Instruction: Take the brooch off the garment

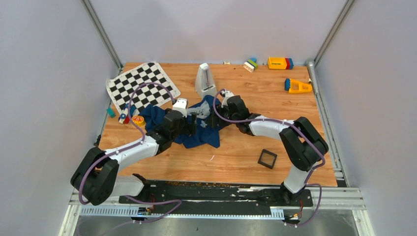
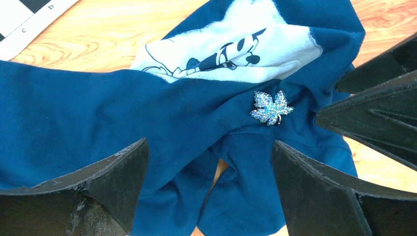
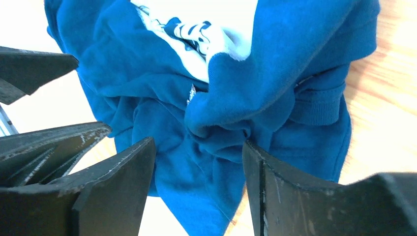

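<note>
1. Top view: the garment [image 1: 199,132] lies bunched in the middle of the table, and both arms lean in over it from opposite sides. The left gripper [image 1: 189,125] is at the near-left of the print patch [image 1: 196,112]. The right gripper [image 1: 216,112] is at the patch's right edge. You likely have them facing each other so one can pin cloth while the other works the pin. The brooch shows from here as a small pale shape just below the patch.

2. Left wrist view: the brooch [image 2: 271,108] is a glittery leaf-shaped piece (not round), pinned on blue cloth just below the print patch's lower right corner. Your left fingers [image 2: 113,172] are spread wide over the folds below the patch, pinching nothing. The brooch lies ahead of them, nearer the right-hand finger. The other arm's fingers [image 2: 373,115] point at it from the patch's right.

3. Right wrist view: the right pincer [image 3: 197,143] is spread too, straddling a puffed fold below the patch without squeezing it. A pale glint beside that fold may be the brooch edge-on, but I cannot tell. The task is not yet done, so I judge the next step is steadying the cloth.
</note>
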Tool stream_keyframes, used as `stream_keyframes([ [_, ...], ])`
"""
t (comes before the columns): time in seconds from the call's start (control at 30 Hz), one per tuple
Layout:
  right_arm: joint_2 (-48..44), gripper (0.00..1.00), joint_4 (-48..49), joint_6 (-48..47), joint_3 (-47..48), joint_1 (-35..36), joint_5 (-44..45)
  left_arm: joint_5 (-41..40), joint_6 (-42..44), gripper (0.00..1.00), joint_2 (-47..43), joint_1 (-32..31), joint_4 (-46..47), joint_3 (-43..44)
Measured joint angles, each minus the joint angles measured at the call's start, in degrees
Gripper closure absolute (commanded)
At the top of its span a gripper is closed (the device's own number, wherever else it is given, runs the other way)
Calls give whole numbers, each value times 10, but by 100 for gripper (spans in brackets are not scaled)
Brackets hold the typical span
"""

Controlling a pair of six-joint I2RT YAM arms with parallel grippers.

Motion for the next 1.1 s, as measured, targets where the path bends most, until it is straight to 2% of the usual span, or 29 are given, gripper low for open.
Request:
stream_keyframes([
  [0.23,7,49,17,6,0,0,-3,31,-4,10,12,0,5,0],
  [0.37,22,42,15,10,2,0,-1,50,-4,12,30,0,5,0],
  [0.47,44,44,8,14,11,0,0,64,-4,14,31,0,5,0],
  [0.5,53,46,4,15,18,0,0,68,-4,14,31,0,6,0],
  [0.6,83,73,-3,21,40,0,2,75,-2,15,31,0,12,0],
  [0.67,95,84,-6,24,51,0,4,79,-2,16,31,0,14,0],
  [0.8,96,87,10,35,45,0,-7,99,-2,17,31,0,19,0],
  [0.93,61,88,44,36,-6,4,-19,132,0,18,31,0,30,0],
  [1.03,20,96,57,31,-33,12,-31,154,0,19,31,0,41,0],
  [1.1,-6,97,78,28,-44,17,-42,167,0,20,31,0,49,0],
])
